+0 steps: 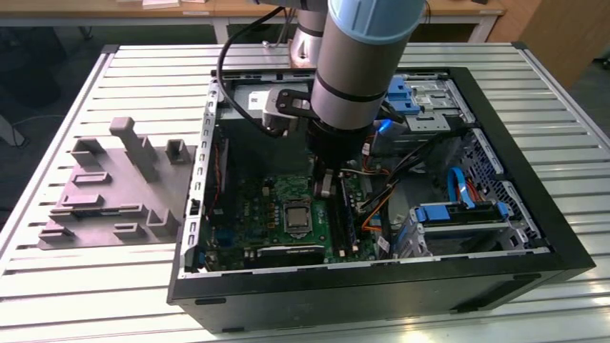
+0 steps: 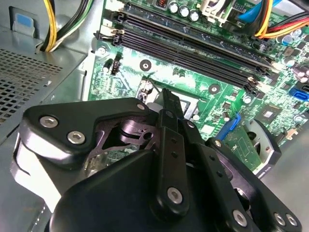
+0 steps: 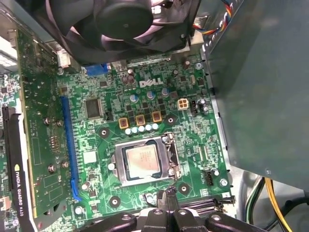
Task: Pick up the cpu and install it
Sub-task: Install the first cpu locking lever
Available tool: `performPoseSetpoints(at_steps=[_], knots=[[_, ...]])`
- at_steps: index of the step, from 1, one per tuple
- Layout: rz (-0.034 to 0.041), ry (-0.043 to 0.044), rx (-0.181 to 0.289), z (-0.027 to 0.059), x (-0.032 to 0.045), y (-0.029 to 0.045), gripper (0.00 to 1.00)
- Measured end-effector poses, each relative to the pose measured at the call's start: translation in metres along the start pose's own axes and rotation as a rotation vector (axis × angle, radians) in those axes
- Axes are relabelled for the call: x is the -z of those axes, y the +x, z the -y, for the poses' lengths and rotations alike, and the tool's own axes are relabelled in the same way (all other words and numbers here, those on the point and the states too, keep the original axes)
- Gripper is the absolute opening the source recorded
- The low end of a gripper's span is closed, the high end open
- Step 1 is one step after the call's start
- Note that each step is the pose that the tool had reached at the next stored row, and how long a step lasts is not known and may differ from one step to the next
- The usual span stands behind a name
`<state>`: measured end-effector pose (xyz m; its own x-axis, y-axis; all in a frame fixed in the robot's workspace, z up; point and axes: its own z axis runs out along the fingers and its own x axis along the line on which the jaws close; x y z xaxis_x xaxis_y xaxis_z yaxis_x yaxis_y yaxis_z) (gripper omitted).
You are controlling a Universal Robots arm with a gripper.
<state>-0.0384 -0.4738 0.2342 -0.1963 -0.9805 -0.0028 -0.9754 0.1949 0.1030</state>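
My gripper (image 1: pixel 324 187) hangs in the middle of the exterior view, inside the open computer case (image 1: pixel 533 236), just above the green motherboard (image 1: pixel 250 214); my arm (image 1: pixel 358 64) drops in from the top centre of the frame; the cpu (image 1: pixel 297 217) sits in its socket on the board at lower centre, just below my fingertips and apart from them; in the first wrist view the cpu (image 3: pixel 143 160) is at lower centre, pale square top showing, flat inside the metal socket frame (image 3: pixel 169 157); my gripper (image 3: pixel 166 199) pokes in at the bottom edge there, tips pressed together with nothing between them, near the frame's lower side but not touching the chip; in the second wrist view my fingers (image 2: pixel 170 123) run up from the dark gripper body at bottom to the frame centre, closed on each other, empty, with the socket area mostly hidden behind them; memory slots (image 2: pixel 193 46) run diagonally across the upper part of that view; a fan (image 3: pixel 120 21) sits at the top of the first wrist view, a blue expansion slot (image 3: pixel 70 145) at left, a grey power supply box (image 3: pixel 263 82) at right; in the exterior view a grey moulded tray (image 1: pixel 110 189) lies on the slatted table (image 1: pixel 57 286) at the frame's left, outside the case.
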Motion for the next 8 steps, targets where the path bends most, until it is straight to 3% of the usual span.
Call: performPoseSetpoints(at_steps=[4,8], knots=[[-0.0015,0.0000,0.015,0.0003,-0.0008,0.0026,0.11],[-0.0066,0.0000,0.063,0.0005,-0.0019,0.0032,0.11]])
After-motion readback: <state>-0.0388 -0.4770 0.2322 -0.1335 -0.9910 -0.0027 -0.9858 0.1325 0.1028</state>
